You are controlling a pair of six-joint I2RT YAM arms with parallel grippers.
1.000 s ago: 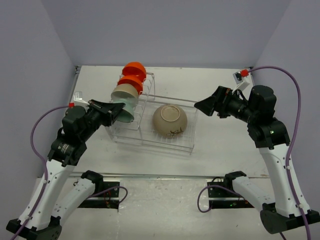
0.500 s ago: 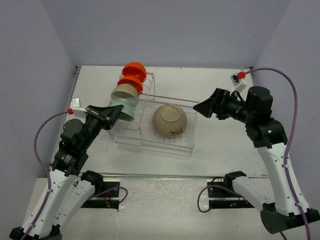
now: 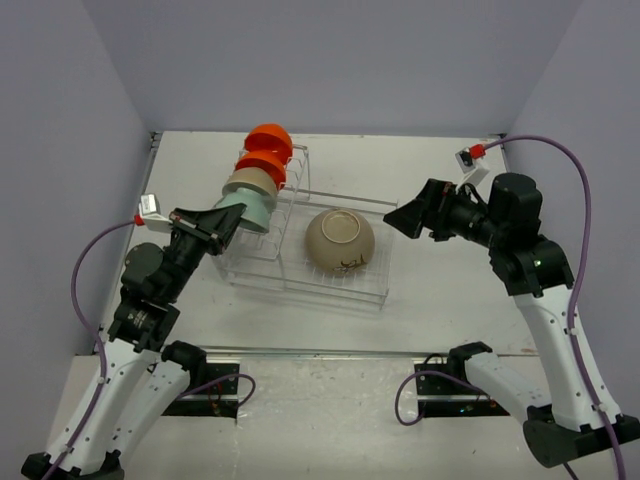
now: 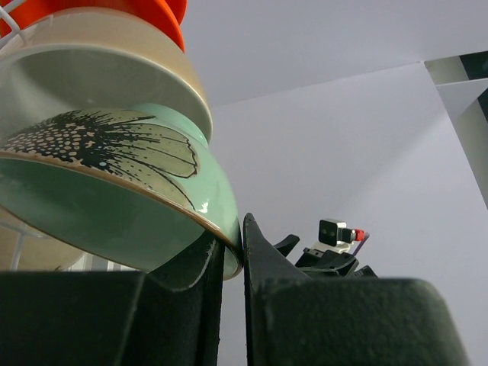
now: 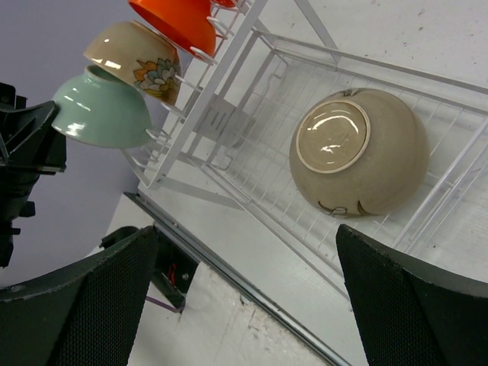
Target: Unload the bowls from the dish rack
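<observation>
Presently, the left hand is clamped narrow on the rim of the mint-green bowl, the nearest in the row at the slotted uprights of the dish rack. Behind it come the beige bowl and the orange bowls. The right hand gapes wide, holding nothing, beside the rack's right end. The tan bowl lies upturned in the basket section.

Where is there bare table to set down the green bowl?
Bare table lies right of the rack and in the strip behind it. The rack's left side is crowded: bowls stand in its slots, with the left arm alongside.
</observation>
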